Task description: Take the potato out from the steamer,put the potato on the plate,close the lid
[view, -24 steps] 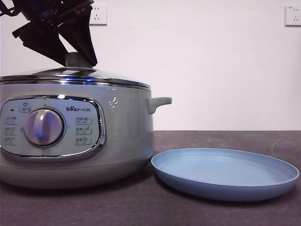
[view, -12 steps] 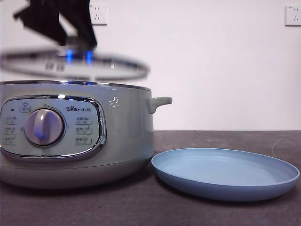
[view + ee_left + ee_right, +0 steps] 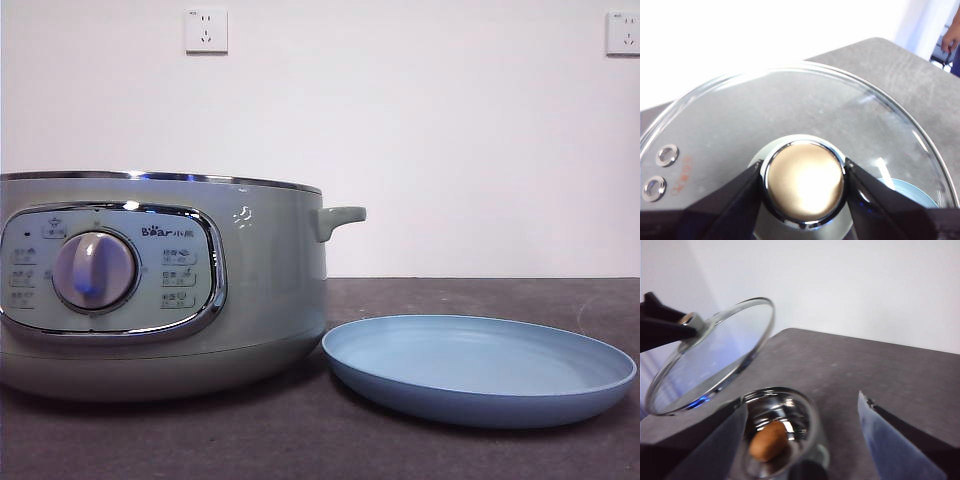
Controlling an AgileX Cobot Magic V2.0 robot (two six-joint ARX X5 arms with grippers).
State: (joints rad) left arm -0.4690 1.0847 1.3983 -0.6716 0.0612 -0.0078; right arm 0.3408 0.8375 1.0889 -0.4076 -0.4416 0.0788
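Two arms: one holds the lid, the other is held up short of the steamer
Left gripper (image 3: pixel 804 182): jaws clamped on either side of the round knob of the lid (image 3: pixel 740 120), which is held in the air, tilted
Right gripper (image 3: pixel 802 440): jaws wide apart, held up some way from the uncovered steamer (image 3: pixel 790 407)
Potato (image 3: pixel 768 441): lies inside the steamer's shiny bowl
Plate (image 3: pixel 478 368): on the dark bench (image 3: pixel 480 295) at 3 o'clock of the steamer, just beside its base, nothing on it
Wall sockets (image 3: pixel 206 30): behind, high on the white wall
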